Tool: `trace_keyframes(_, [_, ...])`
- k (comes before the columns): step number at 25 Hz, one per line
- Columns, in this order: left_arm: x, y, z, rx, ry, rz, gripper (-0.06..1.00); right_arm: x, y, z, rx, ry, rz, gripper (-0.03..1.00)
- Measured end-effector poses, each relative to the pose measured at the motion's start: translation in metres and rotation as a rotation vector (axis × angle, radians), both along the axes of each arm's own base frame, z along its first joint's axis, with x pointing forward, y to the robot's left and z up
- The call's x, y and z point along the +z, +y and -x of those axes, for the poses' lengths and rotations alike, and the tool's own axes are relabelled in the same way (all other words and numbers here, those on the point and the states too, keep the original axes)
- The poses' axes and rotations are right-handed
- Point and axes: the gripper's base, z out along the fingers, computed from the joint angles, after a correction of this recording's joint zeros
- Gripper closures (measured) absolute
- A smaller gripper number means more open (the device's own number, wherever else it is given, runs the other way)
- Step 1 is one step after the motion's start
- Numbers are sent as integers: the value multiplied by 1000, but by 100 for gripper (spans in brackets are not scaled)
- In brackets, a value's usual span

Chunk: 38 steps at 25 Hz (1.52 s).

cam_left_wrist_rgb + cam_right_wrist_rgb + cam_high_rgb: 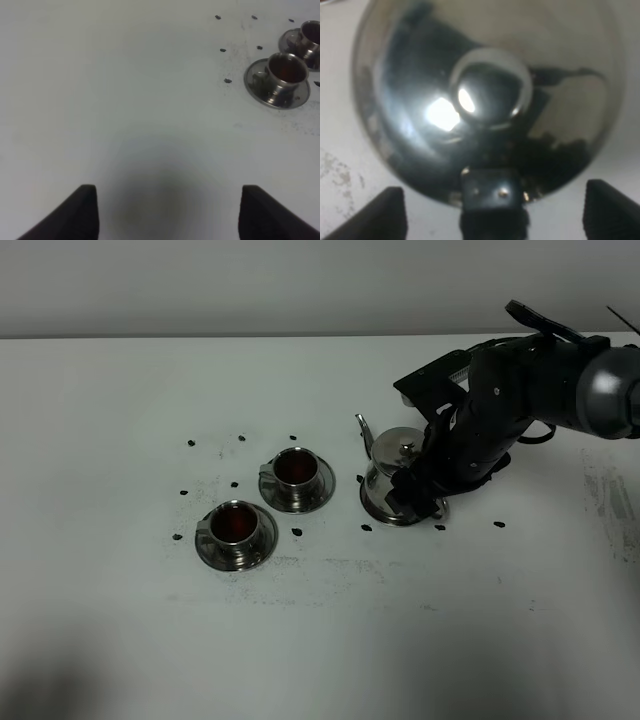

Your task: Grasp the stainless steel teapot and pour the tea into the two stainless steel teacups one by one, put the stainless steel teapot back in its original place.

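The stainless steel teapot [392,465] stands upright on the table right of centre, spout pointing to the back left. My right gripper [416,490] is low at the teapot's handle side. In the right wrist view the lid fills the frame and the dark handle [492,192] lies between my wide-open right gripper's [493,189] fingers, which do not touch it. Two steel teacups on saucers, one nearer [237,533] and one farther [297,480], hold dark red tea. My left gripper [168,188] is open and empty above bare table, with the cups [281,80] off to one side.
Small dark specks [299,531] are scattered on the white table [120,620] around the cups and teapot. The right arm [540,390] reaches in from the right edge. The left arm does not show in the exterior view.
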Motion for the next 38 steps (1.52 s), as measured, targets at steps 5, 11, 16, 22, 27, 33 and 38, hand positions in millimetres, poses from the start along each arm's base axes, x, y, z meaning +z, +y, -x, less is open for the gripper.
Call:
trace_keyframes(5, [0,0,0,0,0,0,37,50,-8,13,9,-80,-28,28])
trace_keyframes(11, [0,0,0,0,0,0,37,125,-26,47,11,-182,-82,40])
trace_keyframes(16, [0,0,0,0,0,0,37,172,-40,74,11,-303,-145,52])
trace_keyframes(22, [0,0,0,0,0,0,37,209,-63,119,15,-303,-146,66])
trace_keyframes(27, [0,0,0,0,0,0,37,228,-106,170,-108,-293,-173,76])
trace_keyframes(33, [0,0,0,0,0,0,37,181,-157,239,-336,-277,-193,81])
trace_keyframes(38, [0,0,0,0,0,0,37,149,-171,282,-441,-407,-220,81])
